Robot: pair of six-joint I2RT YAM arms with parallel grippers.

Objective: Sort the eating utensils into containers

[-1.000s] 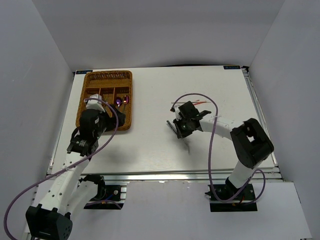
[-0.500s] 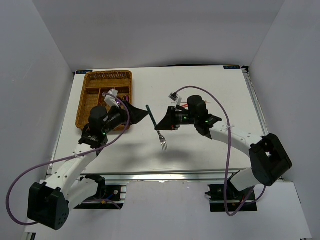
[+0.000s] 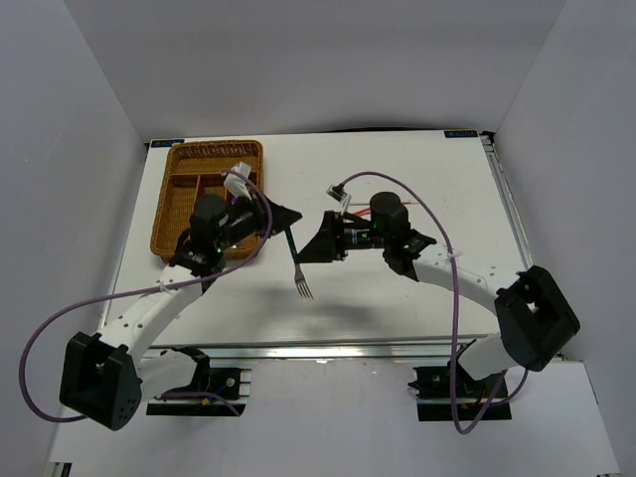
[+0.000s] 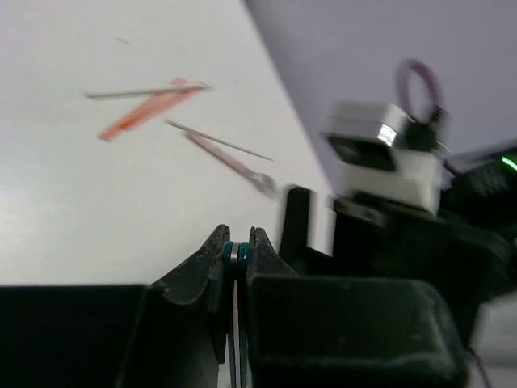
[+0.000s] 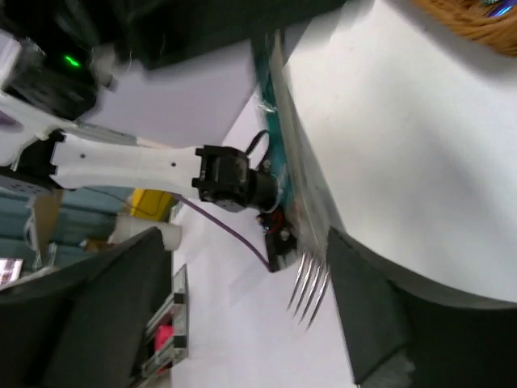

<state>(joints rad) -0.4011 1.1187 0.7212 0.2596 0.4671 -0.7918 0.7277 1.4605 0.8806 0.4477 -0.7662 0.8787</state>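
1. The left tool [image 4: 237, 240] is pinched together on the thin handle of the fork [image 3: 296, 266]. The right tool [image 3: 316, 241] stands wide apart, its fingers either side of the fork and, as far as I can tell, not touching it.
2. The fork hangs tines-down in the air between the two tools. It is above the counter [image 3: 397, 308] and near the right side of the tray [image 3: 157, 219].
3. I judge the fork to be light, stiff and slick polished metal, so it could swing or slip in a narrow pinch. I'd grip across the flat of the handle, never the tines, and carry it gently.
4. I count one fork aloft and one tray.
5. Farther off on the counter, the left wrist view shows red chopsticks [image 4: 145, 109], blurred and probably two. There are also two thin sticks [image 4: 137, 93] and one slim pinkish utensil [image 4: 230, 158].
6. My left arm hides much of the tray's contents, so I can't count them.
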